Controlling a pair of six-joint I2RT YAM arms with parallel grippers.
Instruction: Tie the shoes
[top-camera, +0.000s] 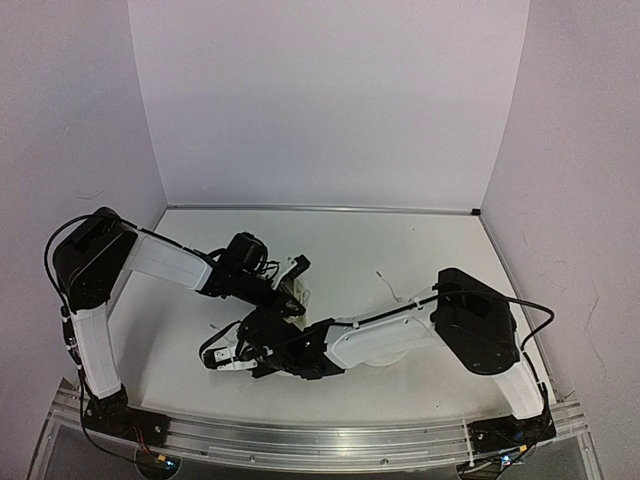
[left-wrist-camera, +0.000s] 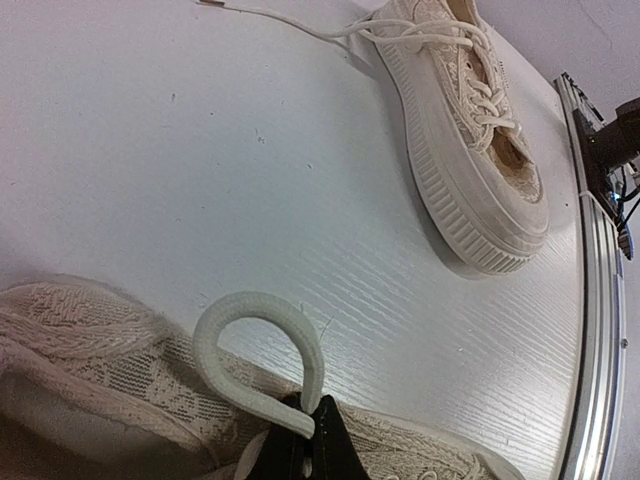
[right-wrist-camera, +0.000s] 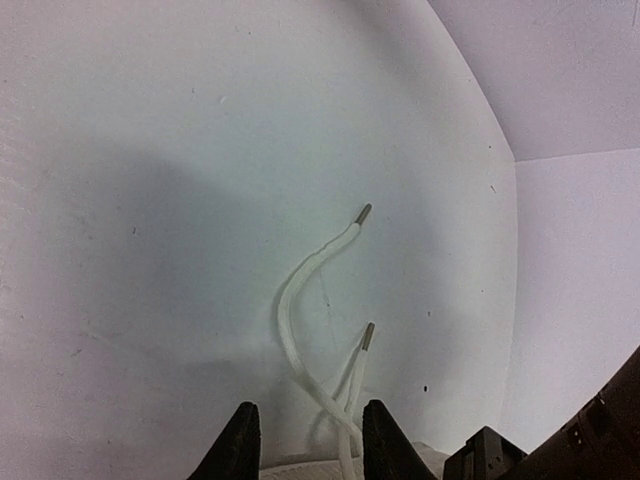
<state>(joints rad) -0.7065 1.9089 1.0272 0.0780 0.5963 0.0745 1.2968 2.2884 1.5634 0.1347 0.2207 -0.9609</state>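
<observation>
**Left hand pinched on a lace loop, right hand part open over the lace ends**

The left hand (left-wrist-camera: 305, 432) is closed. Its black fingertips pinch the base of a loop of lace (left-wrist-camera: 255, 345), which stands up in a round arch above the near shoe (left-wrist-camera: 90, 340). That shoe's cream patterned fabric fills the lower left of the left wrist view. The left arm (top-camera: 165, 262) rises from its base at the near left corner, bends at the elbow and reaches right, with its wrist angled down over the middle of the table (left-wrist-camera: 200, 150).

The right hand (right-wrist-camera: 312, 440) stands partly open, with its fingers apart. Two lace ends (right-wrist-camera: 295, 300) with grey tips run out between the fingers across the table and spread apart ahead of them. The gap is much wider than the laces, and I cannot tell whether either finger touches them. The right arm (top-camera: 390, 338) comes up from the near right corner, folds at the elbow and stretches left, low over the table. Its hand lies just beside the left hand, on the nearer side.

The far shoe (left-wrist-camera: 470, 130) stands on its sole, well apart from the near shoe and close to the rail (left-wrist-camera: 595, 300) at the table's near edge. It is laced, and one lace trails away across the table.
</observation>
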